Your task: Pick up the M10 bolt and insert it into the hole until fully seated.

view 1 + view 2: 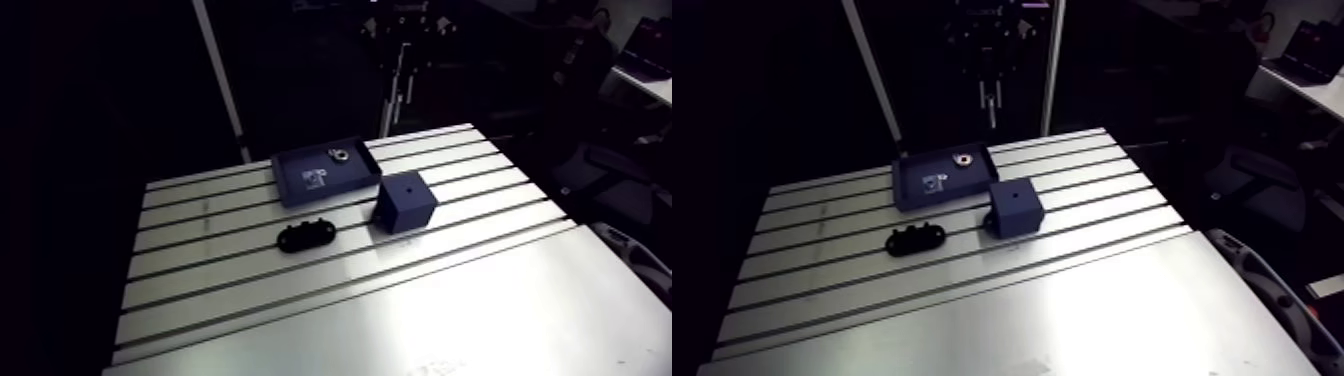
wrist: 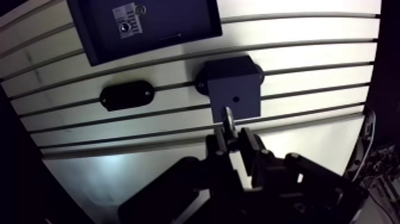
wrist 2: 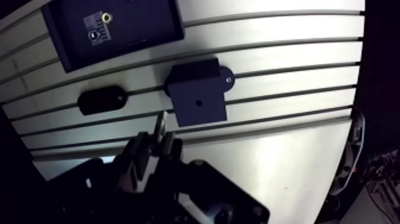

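Note:
In the wrist view my gripper (image 2: 233,136) is shut on the M10 bolt (image 2: 228,118), whose shiny metal end sticks out ahead of the fingertips. The bolt hangs well above the table, beside the near edge of a dark blue block (image 2: 233,83). A small round hole (image 2: 236,99) sits in the block's top face. The arm view shows the same block (image 1: 405,202) standing near the table's middle. The gripper itself shows at the top of that view.
A shallow dark blue tray (image 1: 320,175) lies behind the block, holding a metal ring-shaped part (image 1: 338,154) and a white label (image 1: 316,180). A black oval piece (image 1: 305,236) lies left of the block. The slotted aluminium table (image 1: 450,300) stretches wide toward the front.

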Controlling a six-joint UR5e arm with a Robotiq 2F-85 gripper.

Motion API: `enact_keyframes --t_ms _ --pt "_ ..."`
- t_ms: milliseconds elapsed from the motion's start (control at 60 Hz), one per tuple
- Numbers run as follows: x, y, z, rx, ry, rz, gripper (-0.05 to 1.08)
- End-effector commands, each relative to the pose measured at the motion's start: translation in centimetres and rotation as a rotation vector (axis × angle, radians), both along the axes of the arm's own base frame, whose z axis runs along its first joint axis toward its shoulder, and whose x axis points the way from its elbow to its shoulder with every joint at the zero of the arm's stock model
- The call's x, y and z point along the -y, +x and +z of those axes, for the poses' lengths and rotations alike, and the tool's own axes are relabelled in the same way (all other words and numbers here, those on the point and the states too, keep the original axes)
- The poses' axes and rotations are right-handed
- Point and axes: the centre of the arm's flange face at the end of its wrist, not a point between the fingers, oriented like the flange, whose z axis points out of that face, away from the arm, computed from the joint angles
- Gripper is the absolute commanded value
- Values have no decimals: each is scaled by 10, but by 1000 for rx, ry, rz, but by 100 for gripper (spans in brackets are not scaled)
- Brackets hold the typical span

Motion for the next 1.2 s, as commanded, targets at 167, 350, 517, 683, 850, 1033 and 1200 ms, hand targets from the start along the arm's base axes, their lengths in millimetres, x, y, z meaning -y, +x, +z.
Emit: enact_keyframes --t_ms 167,350,517,683,850,1033,1200 --pt "-18 5 -20 63 -15 -24 108" --pt "-22 13 -35 82 -19 -38 108" --pt "-20 17 -45 62 -12 -34 108" --pt "-18 26 -45 62 -12 -42 108" --pt "-25 28 -44 16 7 -54 108" --pt "-23 34 -50 10 8 -56 108" --pt "-23 36 -55 13 5 -58 108"
